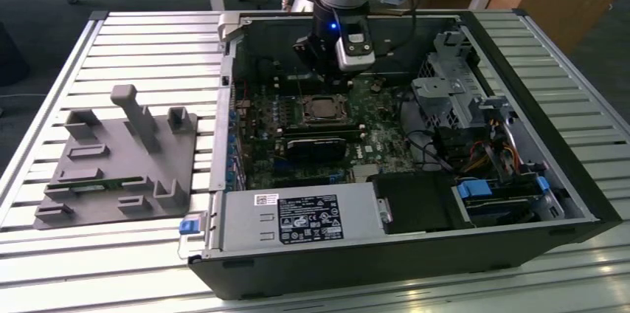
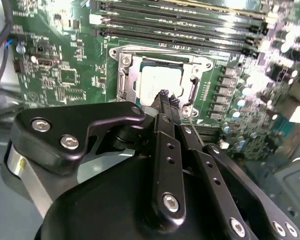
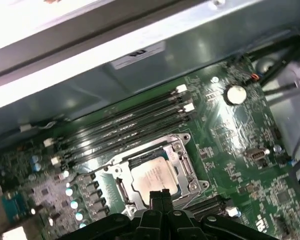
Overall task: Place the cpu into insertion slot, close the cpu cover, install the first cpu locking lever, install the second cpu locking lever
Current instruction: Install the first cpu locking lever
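Note:
The cpu (image 2: 159,80) (image 3: 154,175) lies flat in the insertion slot (image 1: 323,108) on the green motherboard. Its pale top shows through the cut-out of the silvery cpu cover (image 2: 131,75) (image 3: 179,149), which lies down over it. My gripper (image 2: 167,96) (image 3: 160,194) hangs just above the socket's edge, shut with nothing between its fingers. A thin metal rod (image 2: 194,129), possibly a locking lever, rises beside the socket near my fingers. In the exterior view my gripper (image 1: 328,69) stands inside the open computer case, just behind the socket.
Long memory slots (image 3: 125,125) run beside the socket. A black rectangular block (image 1: 317,145) sits in front of it, and a labelled power supply (image 1: 305,218) is at the case front. Drive cages and cables (image 1: 462,99) fill the exterior view's right. A grey fixture (image 1: 113,158) stands on the slatted table.

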Robot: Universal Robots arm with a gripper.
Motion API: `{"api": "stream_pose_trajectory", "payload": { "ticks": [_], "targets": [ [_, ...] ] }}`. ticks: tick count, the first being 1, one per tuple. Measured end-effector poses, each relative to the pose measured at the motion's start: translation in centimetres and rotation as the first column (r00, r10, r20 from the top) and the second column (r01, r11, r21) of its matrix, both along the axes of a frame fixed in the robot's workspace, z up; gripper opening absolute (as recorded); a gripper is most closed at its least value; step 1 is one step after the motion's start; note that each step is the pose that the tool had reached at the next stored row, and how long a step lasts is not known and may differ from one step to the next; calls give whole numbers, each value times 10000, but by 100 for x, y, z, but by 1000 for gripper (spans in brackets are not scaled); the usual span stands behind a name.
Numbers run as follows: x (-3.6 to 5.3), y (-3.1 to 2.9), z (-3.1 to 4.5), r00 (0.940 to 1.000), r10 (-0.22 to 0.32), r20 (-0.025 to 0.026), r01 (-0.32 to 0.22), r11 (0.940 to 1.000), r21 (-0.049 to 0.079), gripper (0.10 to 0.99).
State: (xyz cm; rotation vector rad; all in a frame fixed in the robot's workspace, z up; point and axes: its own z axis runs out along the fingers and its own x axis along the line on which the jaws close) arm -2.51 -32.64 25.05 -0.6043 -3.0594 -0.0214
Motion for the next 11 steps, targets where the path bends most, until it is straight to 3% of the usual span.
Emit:
{"api": "stream_pose_trajectory", "payload": {
  "ticks": [6, 11],
  "targets": [
    [0, 0, 0, 9942, 1075, -1, -1075, 9942, -1, 106],
    [0, 0, -1, 9802, 1979, -1, -1979, 9802, -1, 106]
  ]
}}
